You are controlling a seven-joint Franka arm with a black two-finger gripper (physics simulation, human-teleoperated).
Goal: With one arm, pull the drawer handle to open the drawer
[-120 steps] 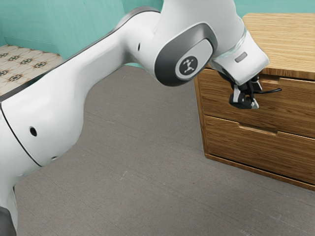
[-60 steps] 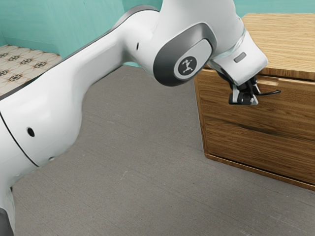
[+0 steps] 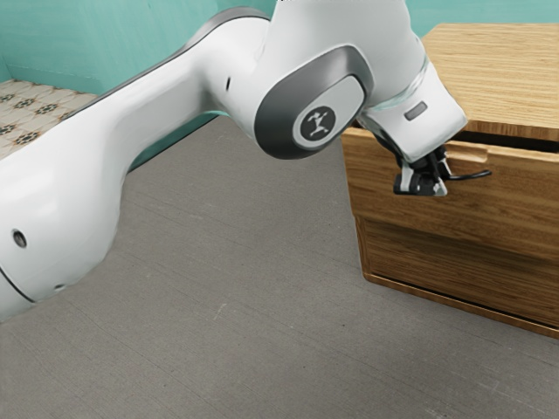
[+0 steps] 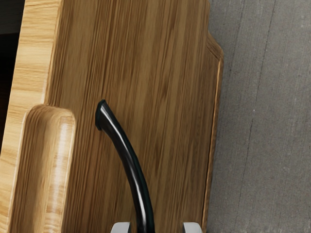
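Right now we have the hand (image 3: 426,183) at the black handle (image 3: 470,175) of the upper drawer (image 3: 498,209) in the wooden cabinet (image 3: 502,61), which stands on the grey floor (image 3: 244,332). The hand sits on the part of the handle toward the exterior view's left. The arm (image 3: 157,148) comes in from that side and bends down past the cabinet's corner. That way the hand meets the handle from the front, in line, we judge, with the way the drawer slides. The drawer is partly out: its front stands forward of the lower drawer (image 3: 472,266), and a dark gap shows under the cabinet's top. In the wrist view the handle (image 4: 127,165) bows off the wood and runs in under the hand, leaving room behind the bar to catch hold. We cannot tell whether the hand is closed tight on the handle or only hooked about it. We judge the pull to be under way with more travel left. A straight draw should suit, since a sideways tug could slip the hand off so thin a bar.
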